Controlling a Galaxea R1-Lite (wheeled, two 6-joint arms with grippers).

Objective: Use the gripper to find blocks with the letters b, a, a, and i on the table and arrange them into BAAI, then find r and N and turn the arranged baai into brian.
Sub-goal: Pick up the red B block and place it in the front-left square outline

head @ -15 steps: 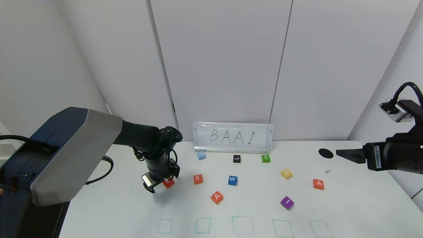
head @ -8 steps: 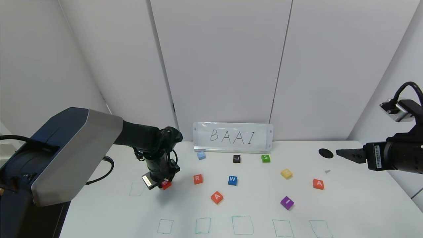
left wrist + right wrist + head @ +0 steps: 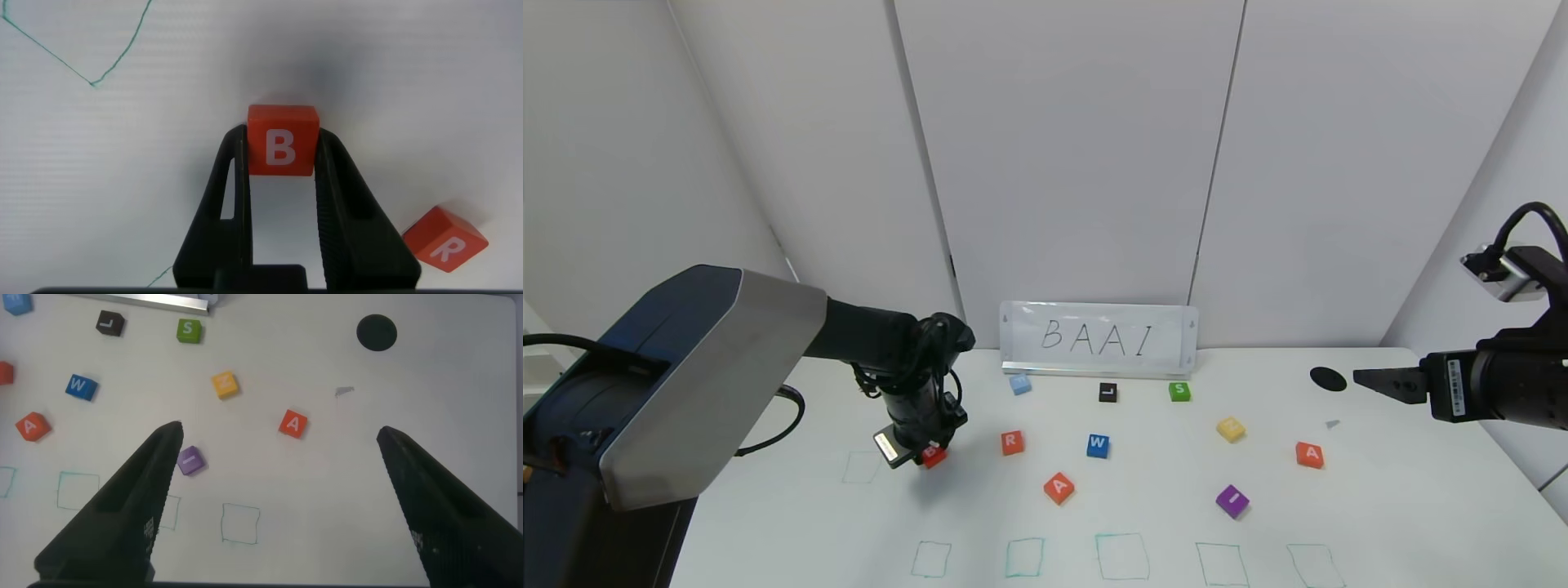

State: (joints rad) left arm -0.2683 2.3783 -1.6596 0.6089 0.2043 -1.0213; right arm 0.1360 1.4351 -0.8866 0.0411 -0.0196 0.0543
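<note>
My left gripper (image 3: pixel 929 454) is shut on the orange-red B block (image 3: pixel 282 140) at the left of the white table (image 3: pixel 1405 498), with its fingers pressed on the block's two sides. The orange-red R block (image 3: pixel 1011 442) lies just to its right. One A block (image 3: pixel 1058 487) lies mid-table and the other A block (image 3: pixel 1309 454) at the right. The purple I block (image 3: pixel 1232 500) sits between them, nearer the front. My right gripper (image 3: pixel 1372 380) hangs open above the table's right side, holding nothing. I cannot read an N on any block.
A BAAI sign (image 3: pixel 1098 338) stands at the back. In front of it lie a light blue block (image 3: pixel 1020 383), black L (image 3: pixel 1107 392), green S (image 3: pixel 1179 391), blue W (image 3: pixel 1098 445) and a yellow block (image 3: pixel 1230 428). Green drawn squares (image 3: pixel 1122 556) line the front edge. A black hole (image 3: pixel 1328 378) is at the back right.
My left gripper has closed on the B block, and the block has shifted slightly left with it. The right arm has not moved.
</note>
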